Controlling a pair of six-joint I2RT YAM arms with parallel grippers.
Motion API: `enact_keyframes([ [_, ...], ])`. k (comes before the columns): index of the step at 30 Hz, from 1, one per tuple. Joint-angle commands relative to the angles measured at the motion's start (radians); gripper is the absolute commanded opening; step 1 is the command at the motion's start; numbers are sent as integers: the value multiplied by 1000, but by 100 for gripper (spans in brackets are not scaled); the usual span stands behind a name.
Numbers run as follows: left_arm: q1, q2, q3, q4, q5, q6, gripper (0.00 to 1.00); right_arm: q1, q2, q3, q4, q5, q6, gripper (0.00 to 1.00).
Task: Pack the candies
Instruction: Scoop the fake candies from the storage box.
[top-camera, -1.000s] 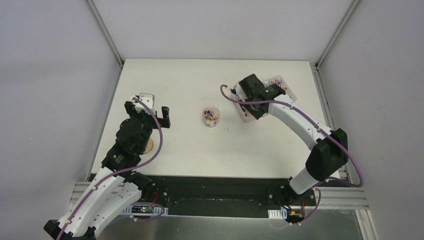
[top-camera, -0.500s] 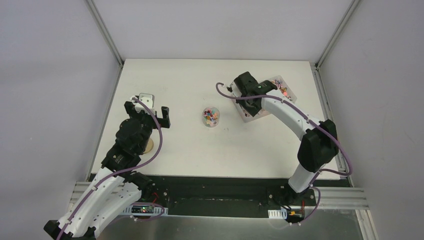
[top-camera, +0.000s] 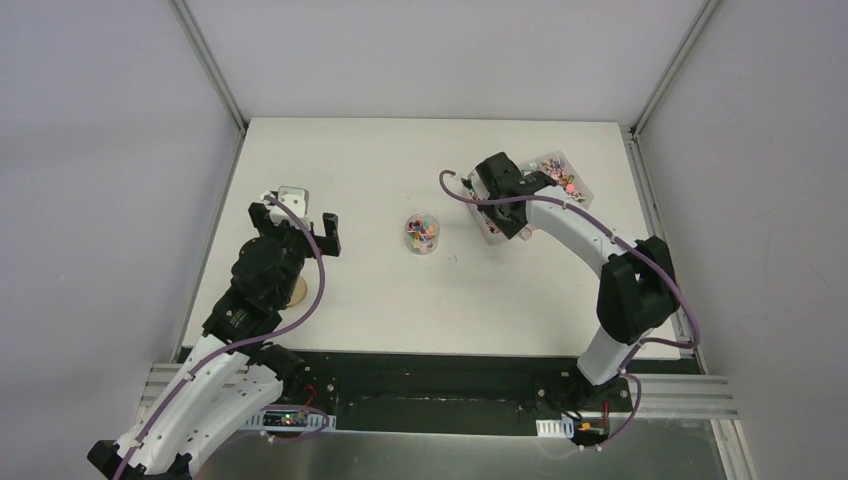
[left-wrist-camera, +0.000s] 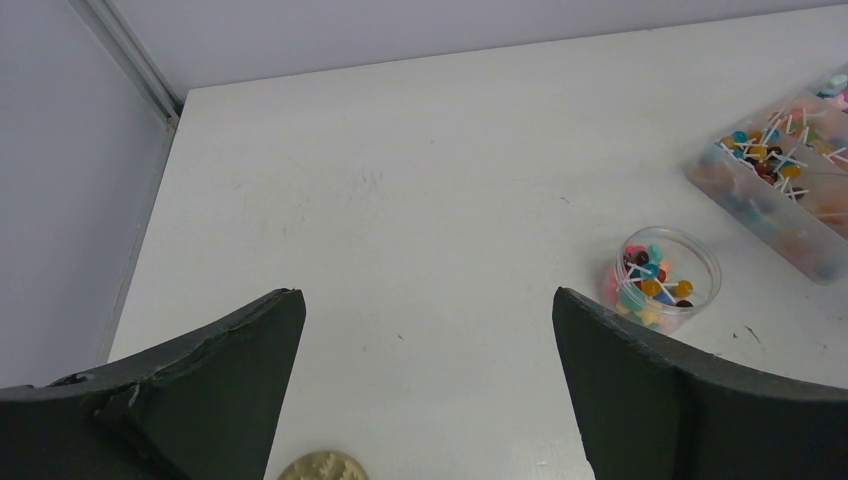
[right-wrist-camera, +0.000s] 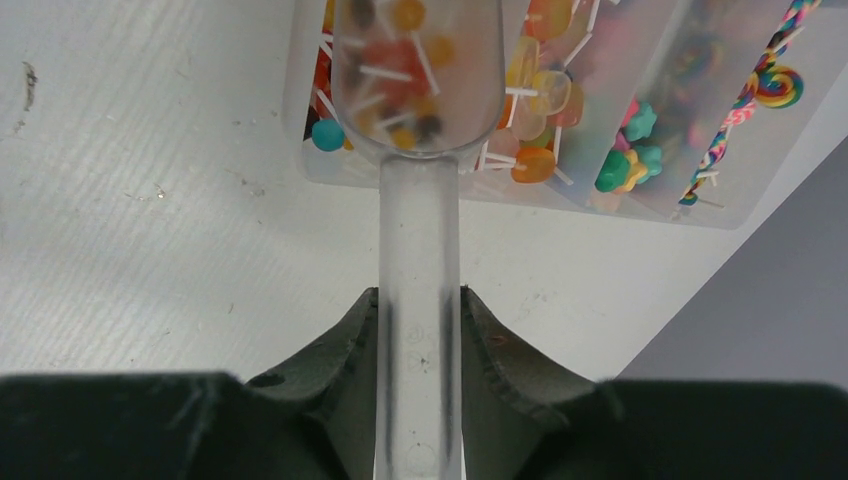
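Small multicoloured candies (right-wrist-camera: 545, 160) on white sticks fill a clear divided tray (right-wrist-camera: 640, 210) at the table's back right (top-camera: 583, 188). More candies (left-wrist-camera: 652, 280) lie in a small round clear jar (top-camera: 422, 233) at mid-table. My right gripper (right-wrist-camera: 420, 300) is shut on the handle of a clear plastic scoop (right-wrist-camera: 418, 200). The scoop's bowl hangs over the tray's left compartment with a few candies (right-wrist-camera: 400, 60) in it. My left gripper (left-wrist-camera: 425, 295) stands wide open over bare table at the left (top-camera: 296, 225), holding nothing.
A round wooden disc lid (left-wrist-camera: 322, 467) lies on the table just under my left gripper, partly hidden beneath the arm (top-camera: 297, 292). The table's right edge runs close beside the tray. Grey walls enclose the table on three sides.
My right wrist swung slightly left, then back over the tray's left end, and its elbow drew in toward the left. The left arm has not moved.
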Motion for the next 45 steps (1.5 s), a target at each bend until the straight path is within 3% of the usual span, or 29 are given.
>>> enact_keyframes([
  [1, 2, -3, -8, 34, 0, 7, 99, -18, -64, -76, 98, -52, 30, 0],
  [18, 2, 9, -7, 34, 11, 4, 99, -51, -265, -382, 469, -63, 61, 0],
  [45, 2, 9, -8, 34, 5, 8, 99, -112, -391, -619, 760, -150, 129, 0],
])
